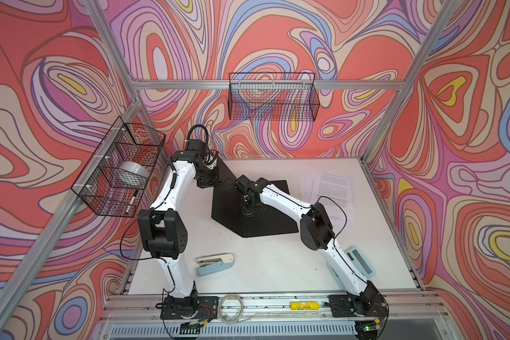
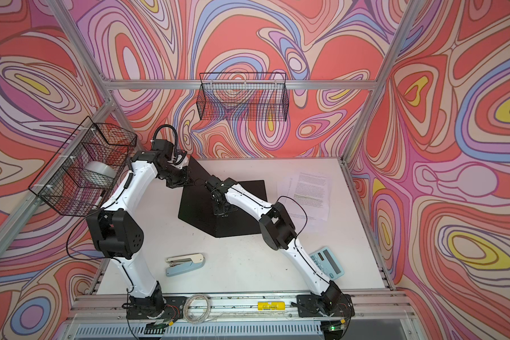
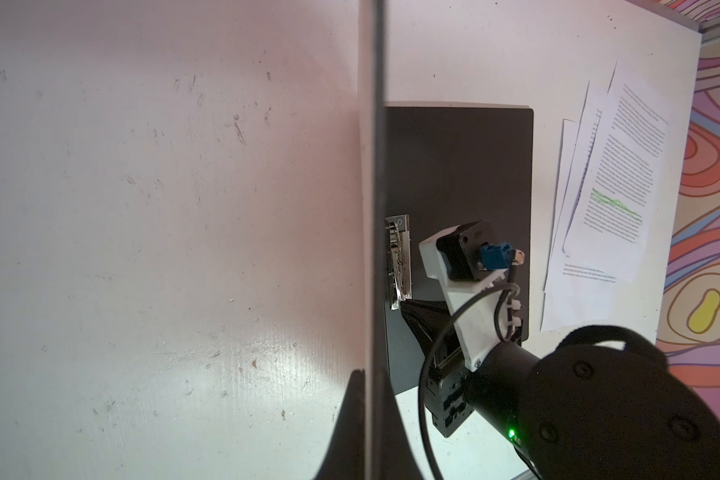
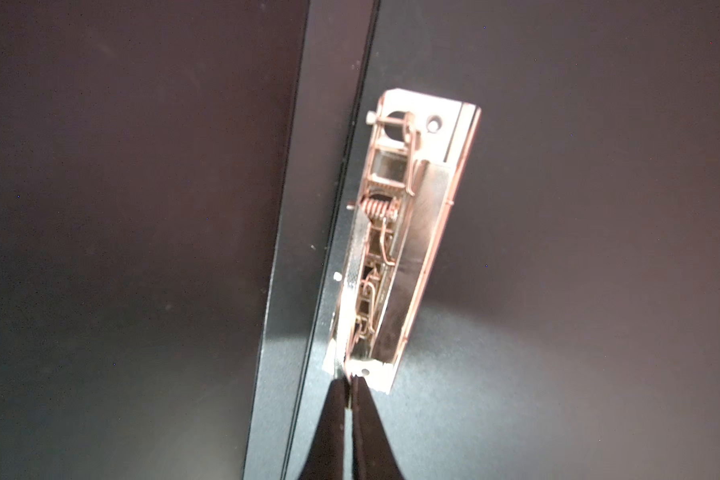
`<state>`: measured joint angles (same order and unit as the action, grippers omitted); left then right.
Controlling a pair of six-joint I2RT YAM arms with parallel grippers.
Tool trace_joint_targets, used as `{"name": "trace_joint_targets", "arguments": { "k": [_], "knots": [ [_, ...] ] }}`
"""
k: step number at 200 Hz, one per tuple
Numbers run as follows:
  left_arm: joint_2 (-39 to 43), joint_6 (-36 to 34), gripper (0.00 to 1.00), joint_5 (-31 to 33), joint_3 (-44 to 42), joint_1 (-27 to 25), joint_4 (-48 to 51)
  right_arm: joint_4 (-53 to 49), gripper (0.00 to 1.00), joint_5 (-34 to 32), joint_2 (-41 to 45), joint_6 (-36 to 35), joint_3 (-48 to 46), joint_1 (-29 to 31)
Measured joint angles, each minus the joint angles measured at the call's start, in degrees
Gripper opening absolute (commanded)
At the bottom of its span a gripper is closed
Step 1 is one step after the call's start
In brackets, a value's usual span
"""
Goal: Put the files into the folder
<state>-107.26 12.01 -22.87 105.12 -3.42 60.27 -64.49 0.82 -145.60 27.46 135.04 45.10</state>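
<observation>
Firmly, left gripper (image 3: 370, 386) pinches the folder (image 1: 265, 223) by its raised cover — right gripper (image 4: 349, 384) nipped on the metal clip (image 4: 404, 232).

White tabletop (image 1: 262, 265), scuffed and marked. 4 items lie on it: the folder (image 1: 265, 220), open, black inside up, back centre; the files (image 1: 333, 182), fanned, back right, apart from it; a blue stapler (image 1: 215, 263), front; a blue calculator (image 1: 362, 260), front right.
</observation>
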Motion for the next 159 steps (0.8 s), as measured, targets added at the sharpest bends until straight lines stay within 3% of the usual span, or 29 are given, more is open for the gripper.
{"name": "trace_joint_targets", "arguments": {
  "k": [159],
  "knots": [
    [0.00, 0.00, 0.00, 0.22, 0.02, 0.00, 0.04, -1.49, 0.02, 0.00, 0.44, 0.00, 2.27, -0.07]
  ]
}}
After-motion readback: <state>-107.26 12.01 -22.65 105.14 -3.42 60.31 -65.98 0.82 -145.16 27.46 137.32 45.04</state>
